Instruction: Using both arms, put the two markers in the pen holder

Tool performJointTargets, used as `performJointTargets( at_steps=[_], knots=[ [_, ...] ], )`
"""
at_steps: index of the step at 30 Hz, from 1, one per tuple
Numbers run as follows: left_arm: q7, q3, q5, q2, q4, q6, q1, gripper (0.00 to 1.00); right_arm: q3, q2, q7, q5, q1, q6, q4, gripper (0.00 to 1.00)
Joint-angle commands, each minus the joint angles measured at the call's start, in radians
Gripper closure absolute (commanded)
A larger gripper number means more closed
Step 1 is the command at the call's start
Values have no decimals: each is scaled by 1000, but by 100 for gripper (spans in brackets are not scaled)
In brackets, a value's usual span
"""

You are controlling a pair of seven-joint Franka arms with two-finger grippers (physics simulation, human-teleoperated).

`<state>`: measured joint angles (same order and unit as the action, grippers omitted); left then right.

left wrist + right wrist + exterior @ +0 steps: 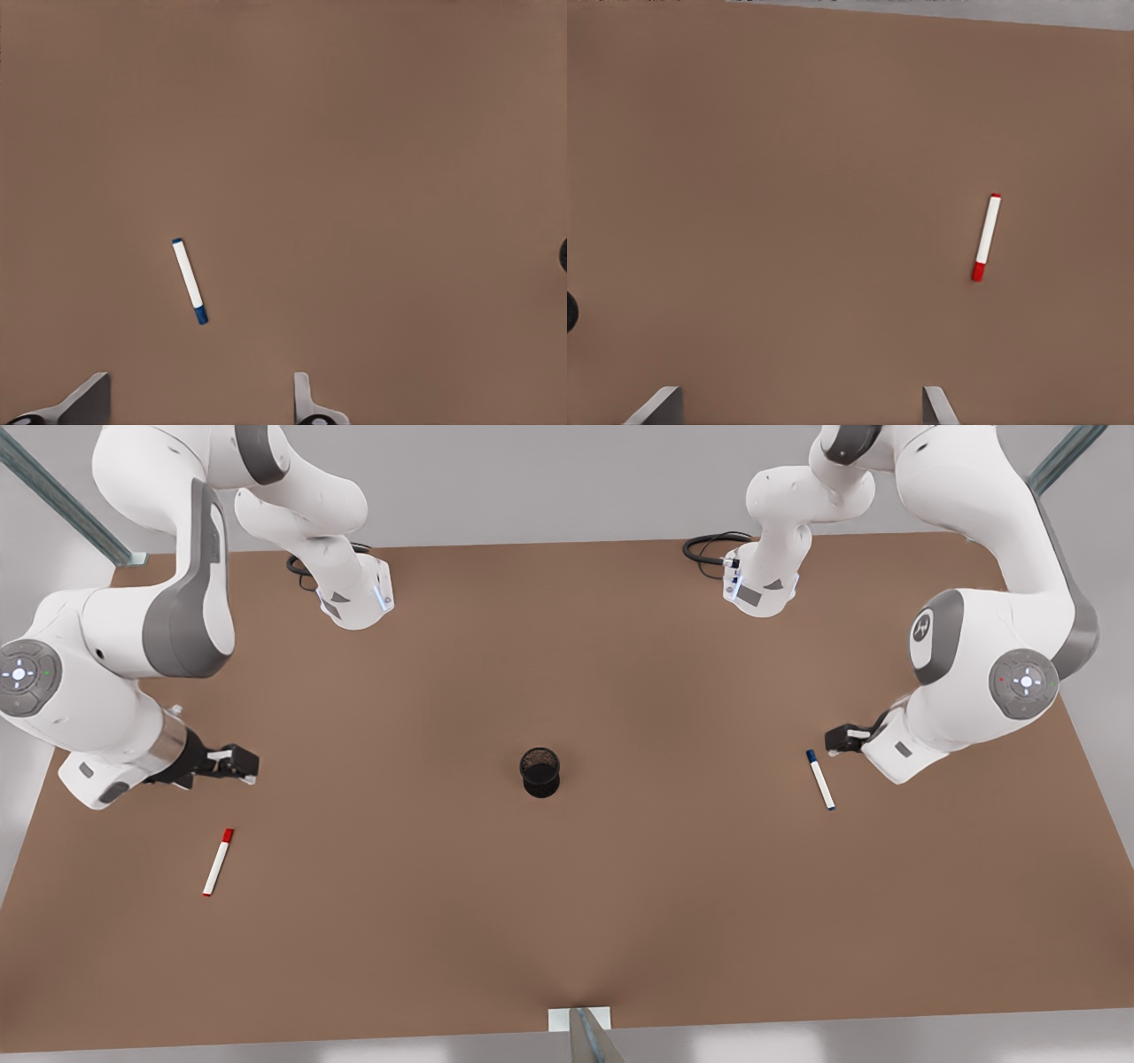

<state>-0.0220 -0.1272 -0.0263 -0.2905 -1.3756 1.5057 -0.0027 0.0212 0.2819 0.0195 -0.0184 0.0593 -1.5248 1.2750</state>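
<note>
1. Brown table [567,921] seen from above in the front view, with two white arms reaching in from the far corners.
2. Black mesh holder [539,771] upright at mid-table, well apart from both markers and both grippers.
3. Red marker [217,862] flat on the table toward the front view's left and nearer the near edge, red cap pointing to the far side, lying slightly aslant.
4. Blue marker [820,779] flat on the table toward the front view's right, blue cap at its far end, also slightly aslant.
5. Right gripper [241,765] on the front view's left, held above the table just far of the red marker, touching nothing.
6. Same red marker [986,237] in the right wrist view, ahead of the two fingertips [656,406], which stand wide apart with bare table between them: parted, empty.
7. Left gripper [837,740] on the front view's right, close beside the blue marker's capped end, not touching it.
8. Blue marker [190,281] in the left wrist view ahead of the fingertips [306,398], these also spread with nothing between: parted, empty.
9. Dark sliver of the holder [563,255] at the edge of the left wrist view, and again at the edge of the right wrist view [570,312].
</note>
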Motion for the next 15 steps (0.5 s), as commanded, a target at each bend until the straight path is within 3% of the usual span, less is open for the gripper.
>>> performJointTargets(
  at_steps=[1,3,5,9,11,15],
  knots=[
    [-19,1,-3,-9,3,67,0,0,0,0,-12,1,1,-32,0,0],
    [-48,17,-1,-61,1,76,20,0,0,0,-7,1,-4,-32,0,0],
    [-216,43,8,-137,-36,209,38,0,-1,2,-12,1,-3,-32,0,0],
    [-277,51,31,-157,-315,603,98,0,0,22,-19,0,-4,-47,-2,0],
    [-337,52,32,-156,-454,807,110,0,0,95,-16,3,-36,-173,17,3],
    [-360,60,31,-159,-583,961,129,0,0,194,-6,31,-69,-540,238,3]
  ],
)
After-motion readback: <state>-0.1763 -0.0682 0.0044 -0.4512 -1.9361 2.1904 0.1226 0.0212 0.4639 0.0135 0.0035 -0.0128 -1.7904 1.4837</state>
